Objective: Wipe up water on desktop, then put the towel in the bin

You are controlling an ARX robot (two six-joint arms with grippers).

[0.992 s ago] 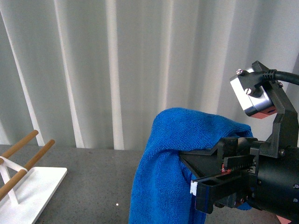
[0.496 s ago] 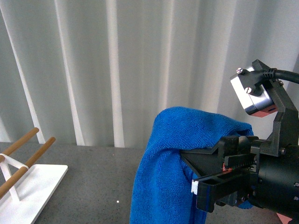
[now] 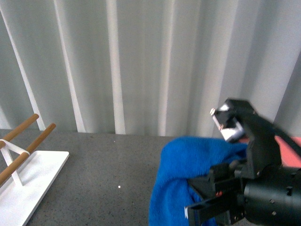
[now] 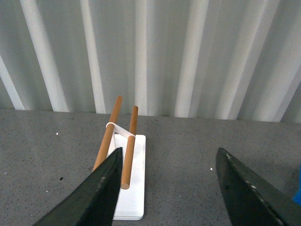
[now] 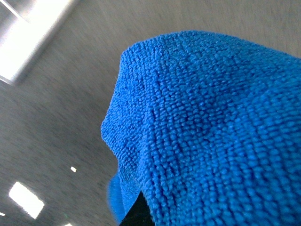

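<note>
Our right pincer (image 3: pixel 189 197) is clamped on a thick fold of the towel (image 3: pixel 181 160), which drapes over the jaws and hangs low above the worktop (image 3: pixel 108 165) on our right side. Our left pincer (image 4: pixel 167 188) gapes wide and holds nothing, facing the rack (image 4: pixel 123 155). We see no water from here, but we judge lowering the towel to wipe comes next. A sliver of the bin (image 3: pixel 288 142) shows behind the right arm. We should grip firmly and, after wiping, carry the whole hanging bundle inside the rim before opening, since trailing folds could catch the wall.
</note>
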